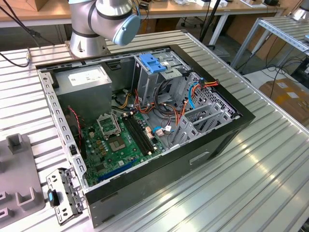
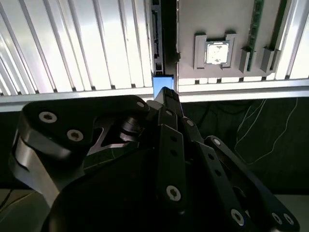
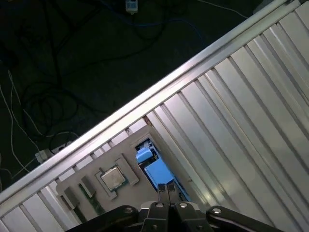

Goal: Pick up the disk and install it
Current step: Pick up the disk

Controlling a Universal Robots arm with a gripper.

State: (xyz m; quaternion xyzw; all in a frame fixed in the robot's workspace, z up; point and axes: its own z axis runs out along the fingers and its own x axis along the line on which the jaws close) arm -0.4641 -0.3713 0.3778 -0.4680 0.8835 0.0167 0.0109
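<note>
Next to the fingers (image 3: 162, 191), on the grey tray (image 3: 108, 162), I see a processor chip (image 3: 113, 179). The disk (image 3: 155, 171) stands on its edge in a slot at the side of this tray, with its blue frame directly in front of the fingertips. The gripper (image 3: 167, 187) has its fingers together; whether they pinch the frame I cannot tell. On the other side of the fingers runs the ribbed table (image 3: 241, 121). I judge the disk stiff, rather heavy for its size and sensitive to shocks. Its bare metal is probably slippery, so the blue frame seems the better place to hold.
</note>
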